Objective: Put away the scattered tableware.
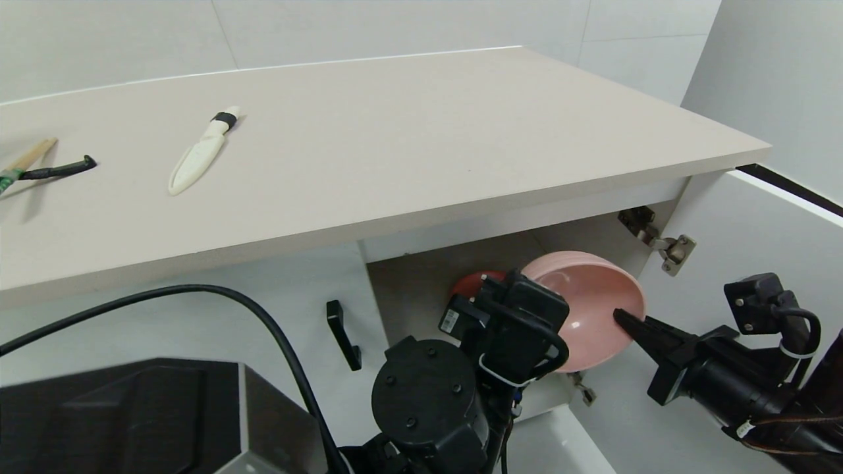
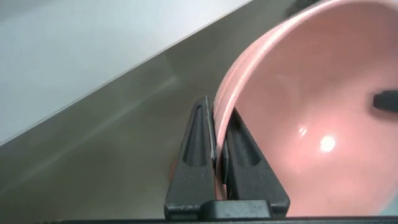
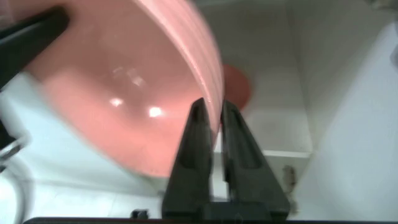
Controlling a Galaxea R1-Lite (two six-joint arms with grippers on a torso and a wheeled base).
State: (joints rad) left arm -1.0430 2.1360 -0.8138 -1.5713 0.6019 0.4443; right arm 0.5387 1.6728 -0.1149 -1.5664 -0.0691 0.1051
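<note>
Fingers (image 2: 199, 143) of the left gripper (image 2: 219, 107) are pinching the rim of the pink bowl (image 1: 593, 309), one inside and one outside. The right gripper (image 3: 214, 102) does the same on the opposite rim, its fingers (image 3: 196, 143) closed on the edge.

The bowl hangs tilted in the open mouth of the cabinet (image 1: 421, 289), toward the hinge side by the open door (image 1: 744, 224). A red dish (image 1: 471, 283) sits on the cabinet floor just behind it.

To set it down well, I judge the left hand should pass the bowl to the right, which then carries it alone. The bowl needs levelling and lowering onto bare floor beside the red dish, clear of the hinge (image 1: 658, 243). The left grip should let go once the right one holds, and the right only once the base rests.

It is a round, deep bowl with a thin rim, and its glossy pink glaze likely makes it slippery.
</note>
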